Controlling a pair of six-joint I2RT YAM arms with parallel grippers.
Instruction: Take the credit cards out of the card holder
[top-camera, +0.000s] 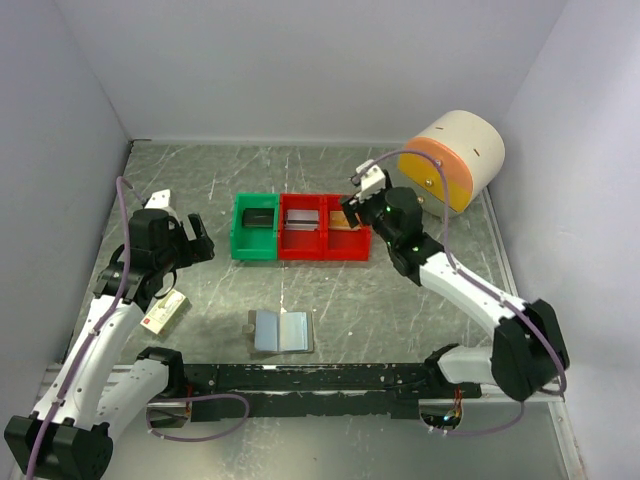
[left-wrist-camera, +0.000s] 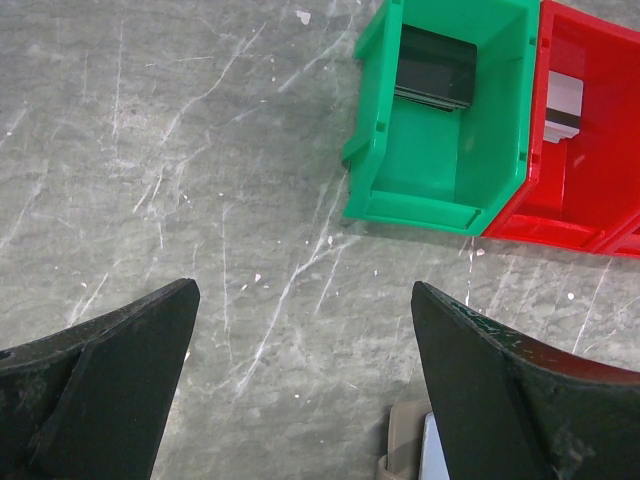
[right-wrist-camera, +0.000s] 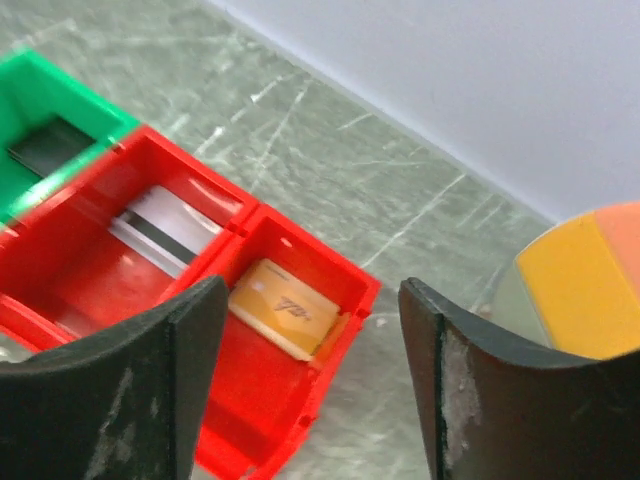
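I am watching the right gripper (top-camera: 352, 212) hanging over the rightmost red bin (top-camera: 349, 240), with its jaws standing apart and nothing between them. Through the right wrist camera I am seeing one orange-tan credit card (right-wrist-camera: 283, 307) leaning in that bin, below the gap between the fingers (right-wrist-camera: 150, 380) and touching neither.

The middle red bin (top-camera: 302, 228) is holding a silver-and-black flat piece (right-wrist-camera: 165, 225), and the green bin (top-camera: 256, 227) a dark flat piece (left-wrist-camera: 435, 68). The three bins are sitting side by side, walls touching. A big cream cylinder (top-camera: 455, 160) with an orange face is lying just beyond the right arm, near the rightmost bin's far corner.

The card holder (top-camera: 281, 331) is lying open and flat on the table (top-camera: 230, 290), near the arm bases and well apart from the bins. I cannot tell whether its pockets are holding anything.

The left gripper (top-camera: 203, 240) is hovering left of the green bin with its jaws spread wide and empty. A small white-and-red box (top-camera: 165, 313) is lying under the left arm.
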